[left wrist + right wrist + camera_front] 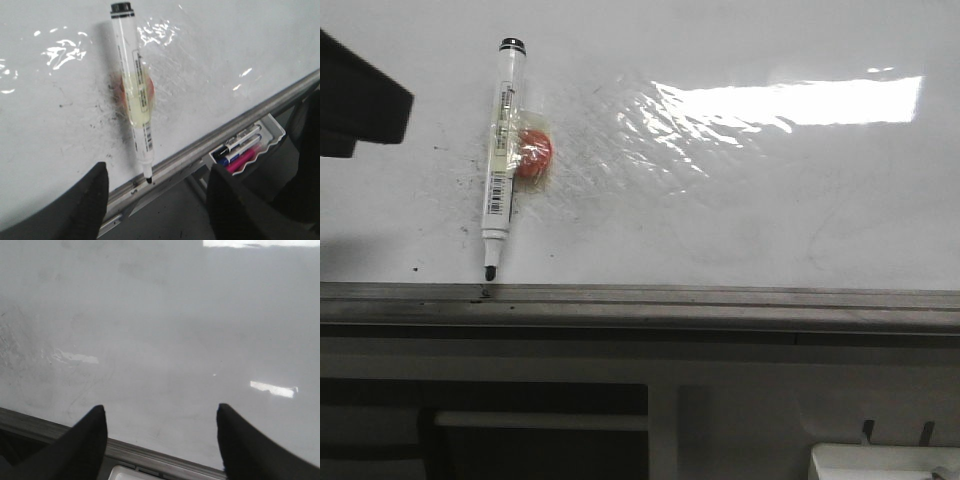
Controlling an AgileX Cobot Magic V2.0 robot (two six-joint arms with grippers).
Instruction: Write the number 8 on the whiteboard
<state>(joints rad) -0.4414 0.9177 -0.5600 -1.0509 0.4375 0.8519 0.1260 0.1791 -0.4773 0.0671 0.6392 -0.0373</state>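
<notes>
The whiteboard [740, 200] is glossy white with grey smudges and a grey metal frame edge [720, 298]. No number 8 shows on it. A white marker with a black cap end [500, 150] lies on the board, taped to an orange magnet [533, 153], its black tip at the frame. It also shows in the left wrist view [134, 95]. My left gripper [156, 175] is open and empty, its jaws either side of the marker's tip and apart from it. My right gripper [161, 412] is open and empty over the bare board [165, 330] near the frame.
A white tray [250, 147] holding several markers sits below the frame; its corner shows in the front view [880, 462]. A grey panel with dark recesses [520, 420] runs under the frame. A dark arm part [355, 100] is at the far left.
</notes>
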